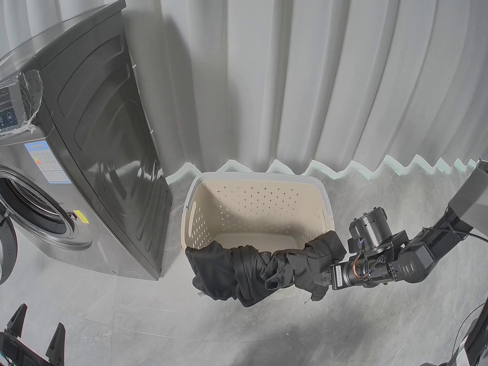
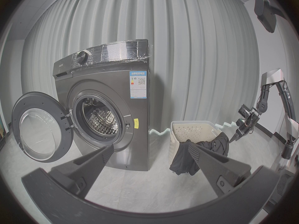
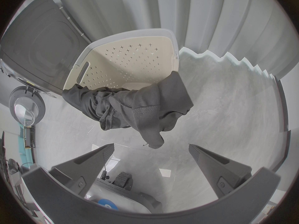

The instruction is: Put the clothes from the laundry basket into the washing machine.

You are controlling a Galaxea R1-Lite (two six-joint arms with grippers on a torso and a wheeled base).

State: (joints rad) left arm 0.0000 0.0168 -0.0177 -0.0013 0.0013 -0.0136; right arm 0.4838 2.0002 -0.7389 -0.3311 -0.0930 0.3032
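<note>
Pointing mostly down, the right gripper (image 3: 150,145) is held spread wide beside the dark garment (image 1: 239,273) draped over the laundry basket's (image 1: 259,179) front rim; the left gripper (image 1: 40,316) is likewise wide.

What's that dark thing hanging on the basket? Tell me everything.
It is a dark grey garment, soft, crumpled and twisted, with a stitched hem showing. It lies draped over the near rim of the cream laundry basket, partly hanging outside toward the floor. The right gripper stands open near its end, not closed on it.
</note>
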